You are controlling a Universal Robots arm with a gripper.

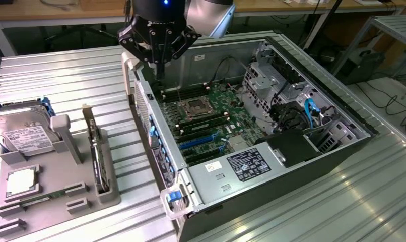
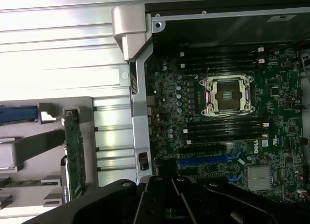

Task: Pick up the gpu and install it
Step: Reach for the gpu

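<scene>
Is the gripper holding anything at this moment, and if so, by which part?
Nothing is held. The gripper hangs over the edge of the computer case, jaws shut and empty; the gpu stands on edge in the grey holder.

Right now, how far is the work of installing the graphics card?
Done: nothing yet. The graphics card stands in its grey holder beside the computer case. In hand: nothing; the shut gripper hangs over the case's edge. Left: picking the card up and seating it.

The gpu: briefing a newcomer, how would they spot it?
Look at the grey holder tray beside the open computer case. On its case-side edge the gpu stands on edge in a slot: thin and long, unlike the boxy hard drive.
</scene>
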